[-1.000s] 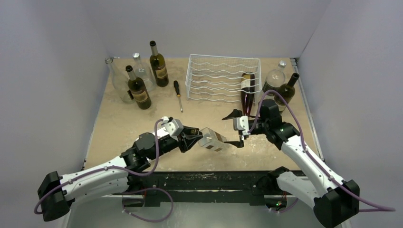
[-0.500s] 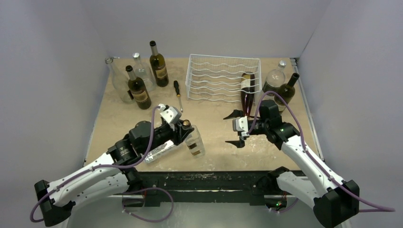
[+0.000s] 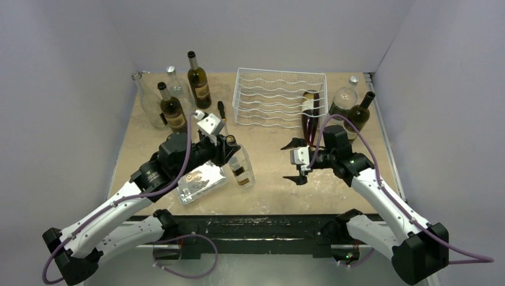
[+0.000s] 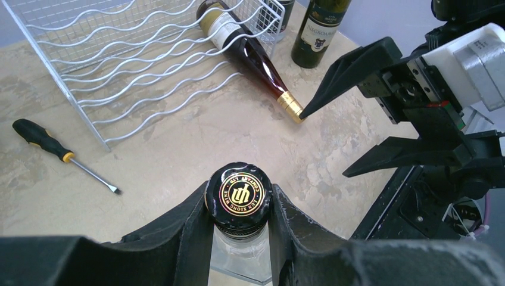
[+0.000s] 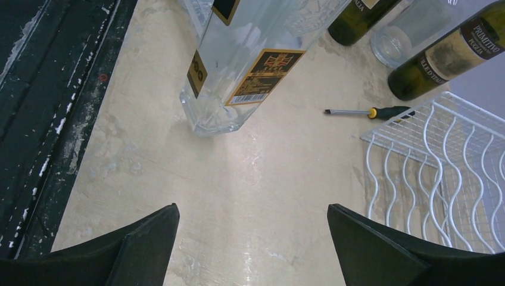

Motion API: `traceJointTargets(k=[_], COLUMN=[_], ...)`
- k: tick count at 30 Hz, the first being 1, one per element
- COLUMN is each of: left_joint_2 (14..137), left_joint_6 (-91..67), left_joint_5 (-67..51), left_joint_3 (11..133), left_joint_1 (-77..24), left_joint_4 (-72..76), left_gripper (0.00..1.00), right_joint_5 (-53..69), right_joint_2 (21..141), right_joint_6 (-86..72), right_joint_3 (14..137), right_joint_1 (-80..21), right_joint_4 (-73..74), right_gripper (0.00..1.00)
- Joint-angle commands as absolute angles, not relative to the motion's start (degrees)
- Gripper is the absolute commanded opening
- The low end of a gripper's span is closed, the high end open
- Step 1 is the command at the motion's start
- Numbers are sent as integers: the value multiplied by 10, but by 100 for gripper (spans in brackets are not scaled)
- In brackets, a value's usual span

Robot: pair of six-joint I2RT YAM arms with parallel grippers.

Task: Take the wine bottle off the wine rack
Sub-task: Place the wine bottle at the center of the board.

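Your right tool (image 3: 295, 161) stands wide open and holds nothing. The wine bottle (image 3: 309, 116) lies in the right part of the wine rack (image 3: 268, 95), in the upper middle of the top view. Its long axis runs from the rack down toward the lower edge of the frame. Its gold-capped neck ends just beside the upper finger of the right tool, so I judge the right arm the nearer one. Your left tool (image 3: 229, 143) is clenched on the cap of a clear bottle (image 3: 241, 170), left of centre, whose base is clear of the table (image 3: 274, 190).
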State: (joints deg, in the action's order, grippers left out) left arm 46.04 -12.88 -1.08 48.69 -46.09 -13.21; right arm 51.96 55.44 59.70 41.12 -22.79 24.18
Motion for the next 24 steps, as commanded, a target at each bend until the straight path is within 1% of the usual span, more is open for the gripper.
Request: traceJointTargets(k=[1,12,24], left_joint_2=[470,526,576], left_joint_6=[-127,-147,-159], left_joint_5=[-27,-84,-120], left_joint_3=[565,612,636], left_joint_1=[-446,-351,-261], left_joint_4=[-61,-46,-33], left_gripper=[0,0,0], right_joint_5=[517,515,516], right_joint_2=[555,559,565], right_joint_6=[612,619,629], right_joint_3=[412,412,415], right_joint_1=[-225,-219,-215], right_joint_4=[251,258,268], right_gripper=[99,99,99])
